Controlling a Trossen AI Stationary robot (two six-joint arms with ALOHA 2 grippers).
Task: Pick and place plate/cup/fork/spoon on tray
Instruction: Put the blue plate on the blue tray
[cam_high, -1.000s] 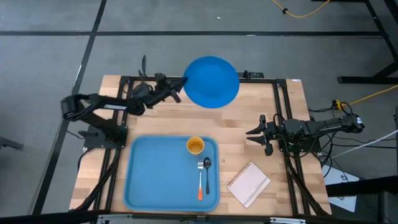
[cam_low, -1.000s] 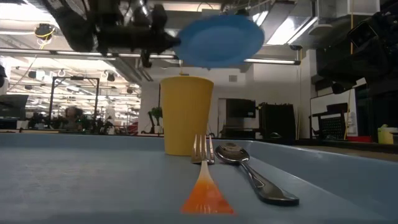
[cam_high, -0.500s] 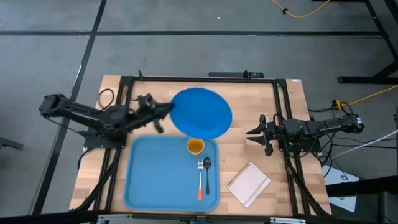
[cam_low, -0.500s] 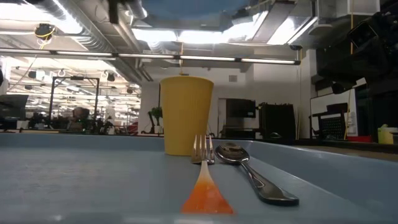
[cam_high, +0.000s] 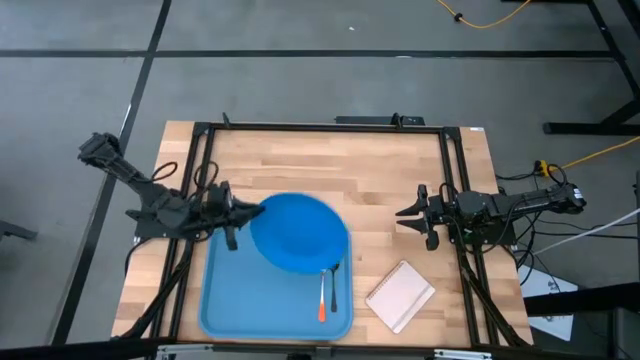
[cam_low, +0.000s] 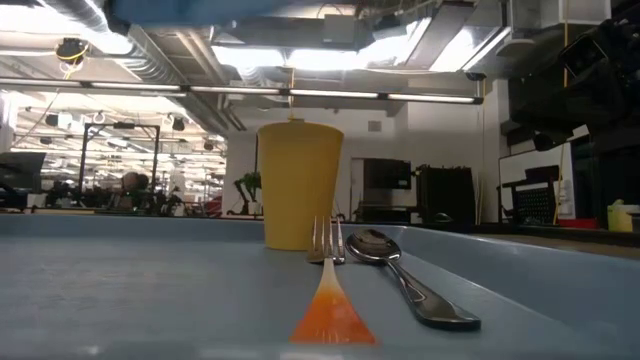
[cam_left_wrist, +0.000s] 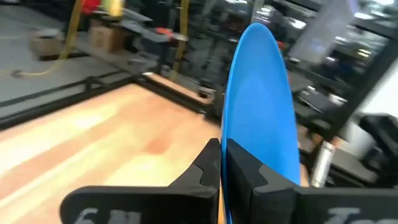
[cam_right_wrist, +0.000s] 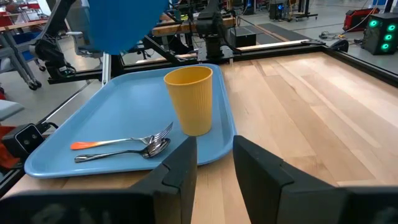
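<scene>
My left gripper is shut on the round blue plate, which hovers over the light-blue tray and hides the cup from above. The plate also shows in the left wrist view, the right wrist view and the low view. The orange-yellow cup stands upright on the tray. The fork and dark spoon lie side by side on the tray, near the cup. My right gripper is open and empty at the table's right. My left gripper pinches the plate's rim at its left side between the two fingers, one finger on each face. The fingers come about level from the table's left. The plate is lifted clear, clearly tilted, above the tray and the cup.
A small white rectangular pad lies on the wood right of the tray. The tray's left half is bare. Black frame rails run along the table's sides and far edge.
My left gripper has carried the plate from over the table's far edge toward the near edge and a little left. The plate stays lifted and now hangs over the tray, covering the cup from above. The gripper has stayed shut on the rim.
</scene>
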